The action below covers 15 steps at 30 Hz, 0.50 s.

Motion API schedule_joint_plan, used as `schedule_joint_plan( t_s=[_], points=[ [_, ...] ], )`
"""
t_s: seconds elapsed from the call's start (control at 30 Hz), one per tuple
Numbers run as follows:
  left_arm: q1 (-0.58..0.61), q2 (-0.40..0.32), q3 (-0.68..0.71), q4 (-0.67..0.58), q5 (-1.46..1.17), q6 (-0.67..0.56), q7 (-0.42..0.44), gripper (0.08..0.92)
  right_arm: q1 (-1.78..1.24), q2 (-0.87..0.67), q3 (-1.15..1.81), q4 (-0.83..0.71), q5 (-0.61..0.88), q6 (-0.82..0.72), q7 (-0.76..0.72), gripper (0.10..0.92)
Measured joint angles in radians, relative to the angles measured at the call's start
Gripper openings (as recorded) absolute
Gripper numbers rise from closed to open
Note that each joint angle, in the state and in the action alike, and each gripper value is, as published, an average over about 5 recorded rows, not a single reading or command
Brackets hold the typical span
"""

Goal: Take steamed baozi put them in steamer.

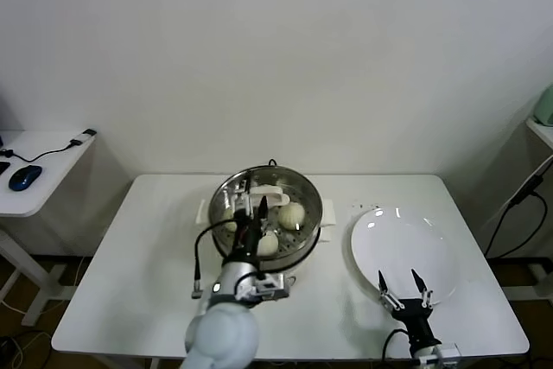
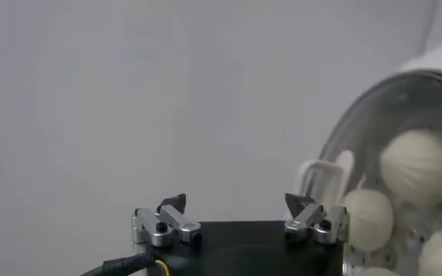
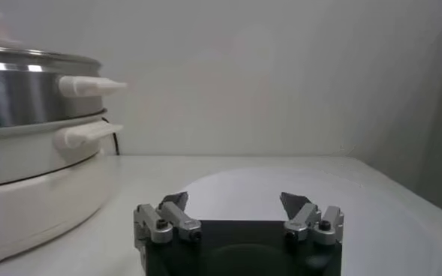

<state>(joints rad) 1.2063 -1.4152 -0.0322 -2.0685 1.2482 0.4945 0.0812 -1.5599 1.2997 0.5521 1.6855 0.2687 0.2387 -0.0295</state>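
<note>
Resting inside the steamer, a round shiny steel pot with white side handles on the white surface, were steamed baozi, smooth pale domes; the head view showed three clearly, while the left wrist view showed four on the perforated tray. One flat, glossy white plate lay just right of the pot, bare. The left end effector hung over the pot's near-left rim, fingers spread and holding nothing. The right end effector sat at the plate's near edge, likewise released.
</note>
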Motion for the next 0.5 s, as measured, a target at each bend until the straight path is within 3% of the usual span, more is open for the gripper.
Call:
schedule_joint_plan(
  t_s=[0.27,0.5],
  points=[
    [0.095,0.016,-0.28,-0.067,-0.456,-0.15,-0.106,0.823,0.003,-0.001,-0.003,0.01,0.004,0.007,-0.004,0.823],
    [0.194,0.078,-0.572,-0.009,-0.918,-0.29,-0.097,0.823,0.003,-0.01,0.0,0.017,0.003,0.011,-0.003,0.823]
  ],
)
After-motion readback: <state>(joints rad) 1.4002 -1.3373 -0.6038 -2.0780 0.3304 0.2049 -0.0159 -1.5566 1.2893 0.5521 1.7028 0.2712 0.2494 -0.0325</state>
